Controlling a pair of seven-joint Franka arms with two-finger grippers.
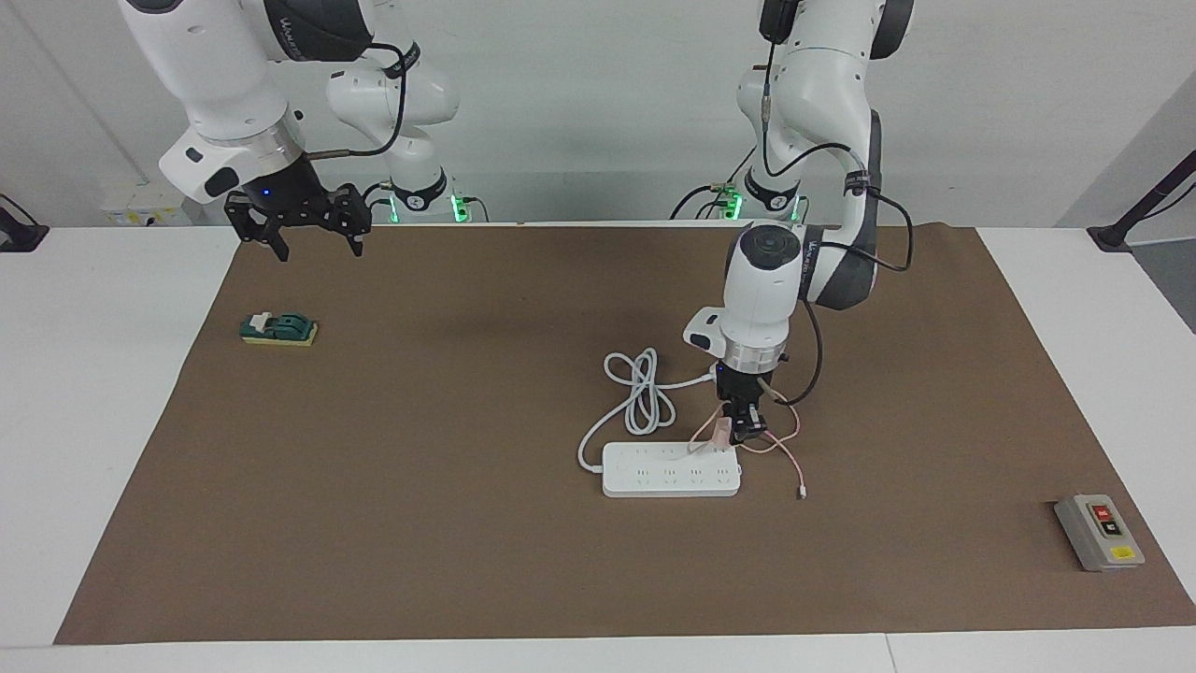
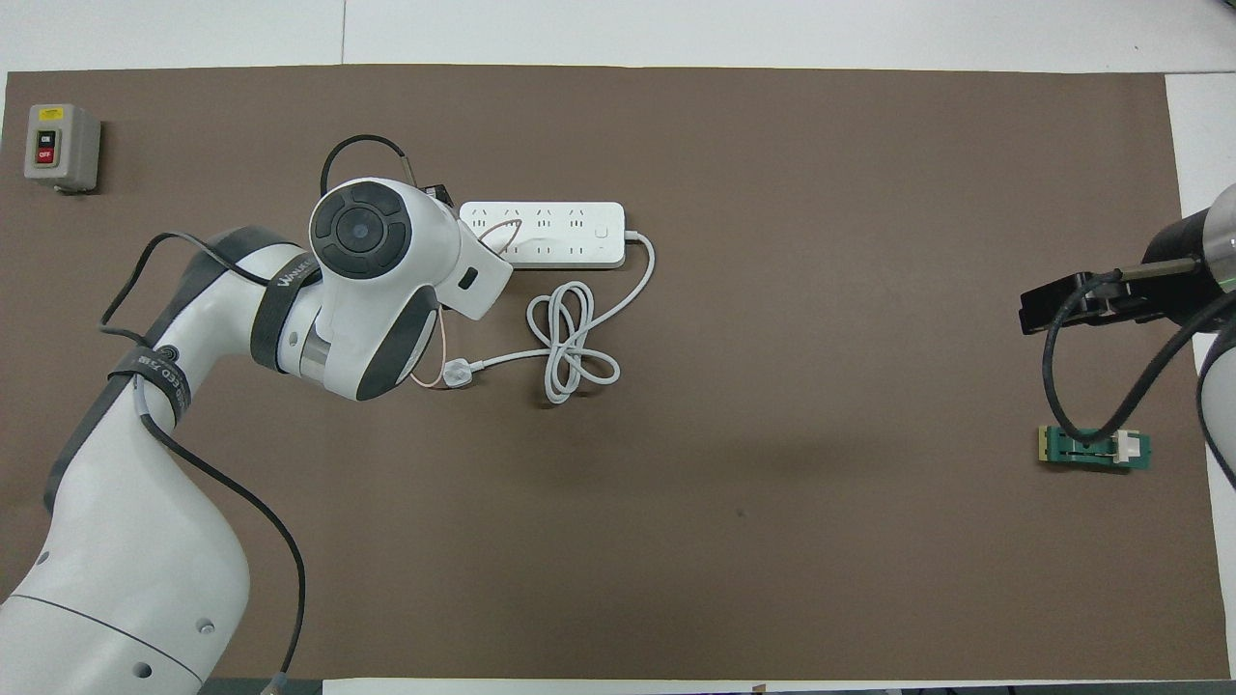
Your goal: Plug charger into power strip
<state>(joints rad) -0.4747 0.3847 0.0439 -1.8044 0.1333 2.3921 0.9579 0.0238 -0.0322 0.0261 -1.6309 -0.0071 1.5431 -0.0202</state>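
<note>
Facing view: the pale-pink charger point(image 1: 722, 431) is being gripped by the left gripper point(image 1: 738, 432), just above the power strip point(image 1: 671, 469) on the worktop point(image 1: 420, 486). The right gripper point(image 1: 313, 238) is being held open, waiting above a green block point(image 1: 278, 328).

Overhead view: the charger is being hidden by the left arm; the power strip point(image 2: 555, 235) is partly covered.

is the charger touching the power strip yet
Cannot tell. In the facing view the left gripper holds the charger right at the power strip; neither contact nor gap shows.
</note>
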